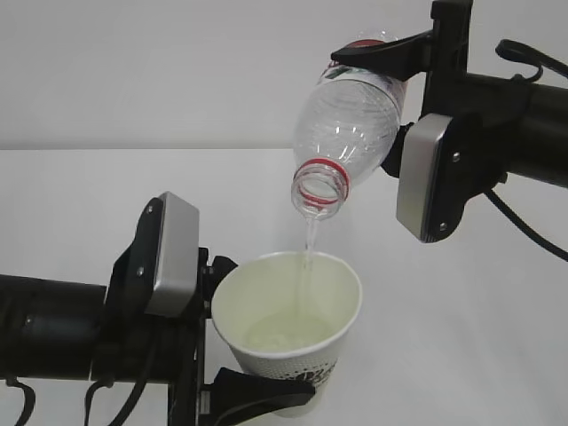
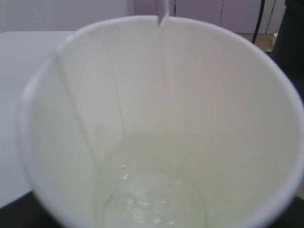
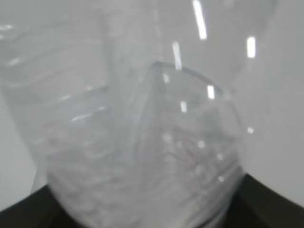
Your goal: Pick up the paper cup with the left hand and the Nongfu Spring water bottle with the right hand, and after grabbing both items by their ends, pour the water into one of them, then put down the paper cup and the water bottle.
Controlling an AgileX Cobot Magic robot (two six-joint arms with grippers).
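Two grippers work together in mid-pour. Nearest, at lower left, the left hand (image 1: 232,333) pinches the paper cup (image 1: 288,342) between its jaws, holding it upright and clear of the white table (image 1: 80,204). A thin stream of water (image 1: 308,253) falls into it, pooling shallow at the bottom. Farther and higher on the right, the right hand (image 1: 399,93) clamps the tilted Nongfu Spring water bottle (image 1: 348,124), mouth down over the cup. Next the bottle likely needs righting before both are set down. Its label is partly hidden, and the cup's base is partly covered.
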